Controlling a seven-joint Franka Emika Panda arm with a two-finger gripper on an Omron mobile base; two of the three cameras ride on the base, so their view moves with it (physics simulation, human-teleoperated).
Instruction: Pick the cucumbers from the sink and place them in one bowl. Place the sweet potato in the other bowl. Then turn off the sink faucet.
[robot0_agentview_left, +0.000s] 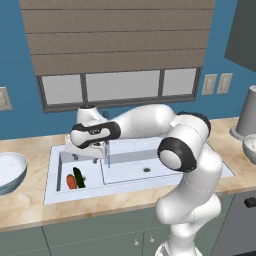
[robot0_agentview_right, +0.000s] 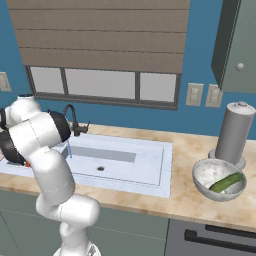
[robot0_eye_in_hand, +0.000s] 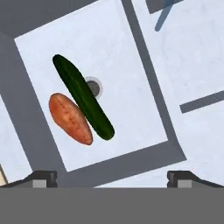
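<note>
A dark green cucumber (robot0_eye_in_hand: 83, 97) (robot0_agentview_left: 79, 177) lies slantwise over the drain in the small left basin of the sink (robot0_agentview_left: 52, 190). The orange-red sweet potato (robot0_eye_in_hand: 70, 118) (robot0_agentview_left: 71, 181) rests against its side. My gripper (robot0_eye_in_hand: 112, 179) (robot0_agentview_left: 86, 154) hangs open above this basin with nothing between its fingers. A lighter green cucumber (robot0_agentview_right: 226, 182) lies in the grey-white bowl (robot0_agentview_right: 202, 176) on the right counter. The wide white bowl (robot0_agentview_left: 11, 170) with a bluish underside stands on the left counter. The dark faucet (robot0_agentview_right: 72, 120) stands behind the sink, and a thin stream of water (robot0_agentview_right: 69, 149) runs from it.
A tall grey cylinder (robot0_agentview_right: 234, 132) stands behind the right bowl. The wider basin (robot0_agentview_right: 115, 162) has a dark drain hole. My own arm reaches across the sink from the right. A window and wall outlets are behind the counter.
</note>
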